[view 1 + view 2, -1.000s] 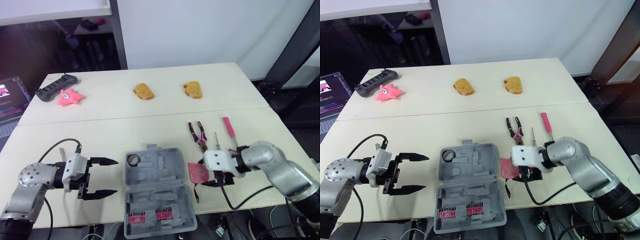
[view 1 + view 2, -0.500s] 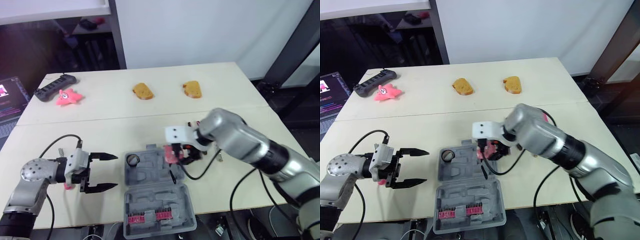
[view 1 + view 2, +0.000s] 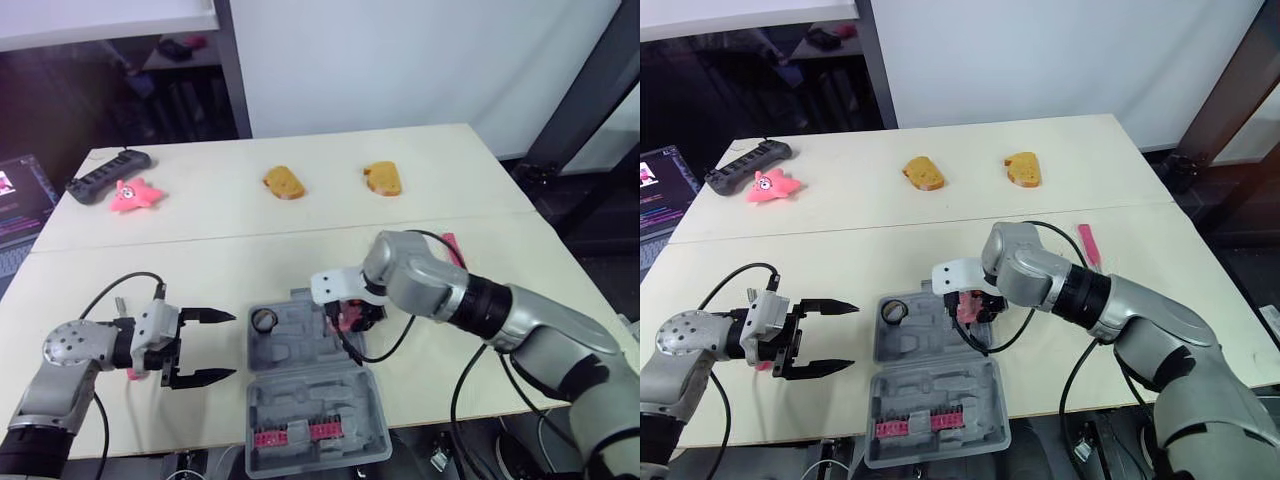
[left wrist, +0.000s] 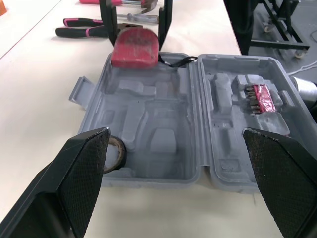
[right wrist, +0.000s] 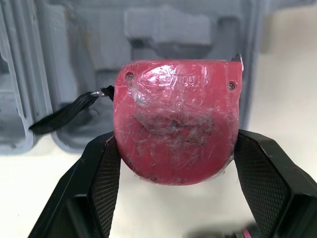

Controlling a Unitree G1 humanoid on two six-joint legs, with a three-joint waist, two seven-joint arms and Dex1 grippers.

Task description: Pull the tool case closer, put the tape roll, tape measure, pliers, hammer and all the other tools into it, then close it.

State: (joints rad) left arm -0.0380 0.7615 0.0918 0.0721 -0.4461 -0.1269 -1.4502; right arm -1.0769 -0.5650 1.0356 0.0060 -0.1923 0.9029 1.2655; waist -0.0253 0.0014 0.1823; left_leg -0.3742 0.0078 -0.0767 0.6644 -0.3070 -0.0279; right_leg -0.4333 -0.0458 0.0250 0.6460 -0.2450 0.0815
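The right gripper [image 3: 973, 305] clamps the red tape measure [image 5: 176, 119] by its sides, apparently just over the open tool case's [image 3: 310, 400] right rim, ready to drop it in; the case sits at the table's [image 3: 200, 250] front edge, tape roll [image 3: 265, 320] inside; the left gripper [image 3: 205, 347] hangs wide and empty beside it.

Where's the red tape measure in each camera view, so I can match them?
Left eye view: tape measure mid-frame, at the tool case's far right corner.
Right eye view: mid-frame, same corner.
Left wrist view: at the case's rim, under the right hand.
Right wrist view: between that hand's fingers, case behind.
Shared landmark: the grey tool case.
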